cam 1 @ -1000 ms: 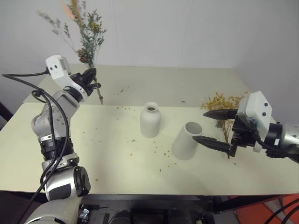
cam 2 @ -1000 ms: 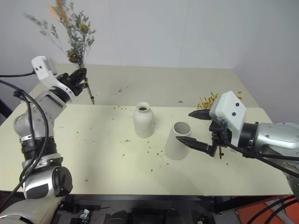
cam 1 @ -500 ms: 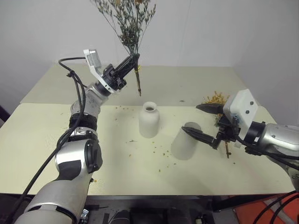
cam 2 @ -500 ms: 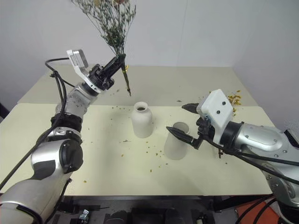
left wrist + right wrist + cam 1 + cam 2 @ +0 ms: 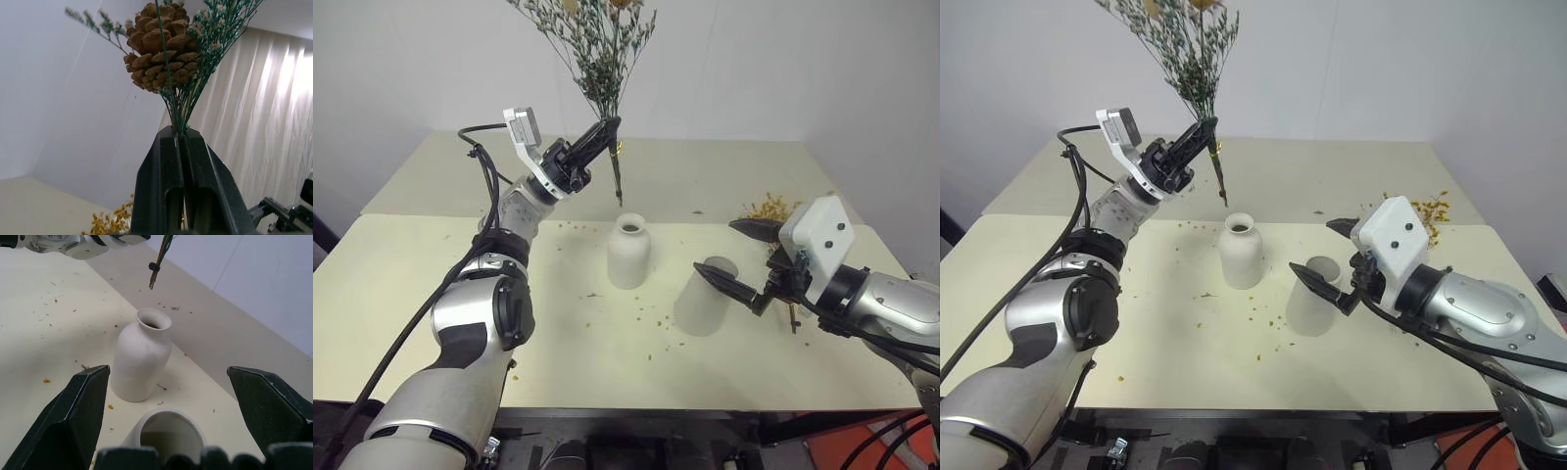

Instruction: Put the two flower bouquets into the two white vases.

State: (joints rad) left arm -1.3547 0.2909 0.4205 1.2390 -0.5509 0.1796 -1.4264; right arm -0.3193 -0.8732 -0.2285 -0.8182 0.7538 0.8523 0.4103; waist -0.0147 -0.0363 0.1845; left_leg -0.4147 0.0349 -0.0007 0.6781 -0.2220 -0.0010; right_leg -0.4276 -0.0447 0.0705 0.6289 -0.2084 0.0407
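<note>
**Sprig bunch hanging over the bottle vase**

The left gripper point(image 5: 603, 132) is pinching the sprig bunch point(image 5: 597, 54) by its stems, holding it upright, stem ends just above and behind the bottle vase point(image 5: 628, 252) on the counter point(image 5: 440, 294). To seat it well, the stems probably need centring over the narrow neck before lowering straight. The right gripper point(image 5: 742, 257) is reaching level with its fingers spread above the cylinder vase point(image 5: 703, 295). The yellow bunch point(image 5: 771, 209) is lying behind it.

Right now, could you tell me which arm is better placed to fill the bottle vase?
Left: the left gripper is shut on the sprig bunch, its stems hanging just above the bottle vase.
</note>
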